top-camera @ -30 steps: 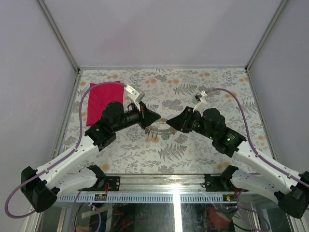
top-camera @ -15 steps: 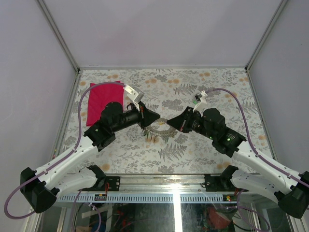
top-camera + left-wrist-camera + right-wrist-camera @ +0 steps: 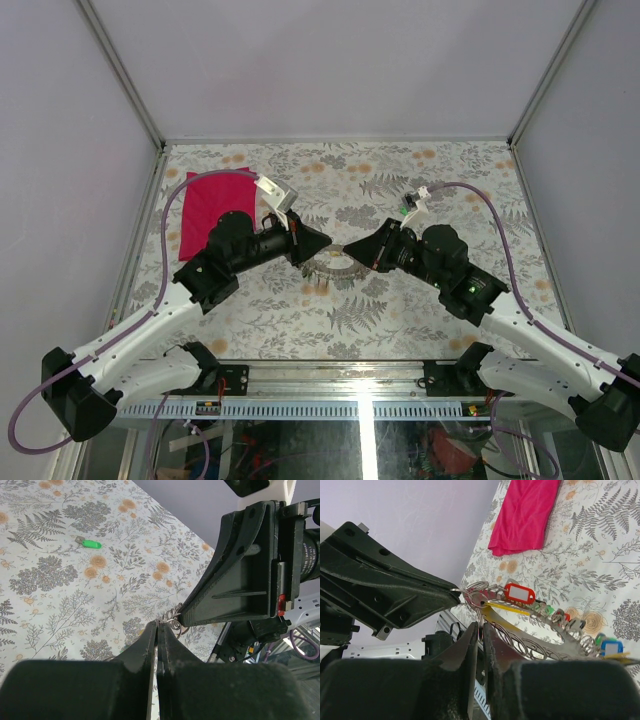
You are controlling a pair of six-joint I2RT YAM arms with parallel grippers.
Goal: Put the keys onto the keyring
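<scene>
Pinching the keyring [image 3: 520, 639] from both sides
Right end effector [image 3: 480, 626] clamps its rim, left end effector [image 3: 157, 626] is clenched on it too. If I tug them apart, it slips and keys [image 3: 519, 594] scatter.

Top cam overhead, far; wrist cams close, opposed, both on keyring [image 3: 530, 645]
</scene>
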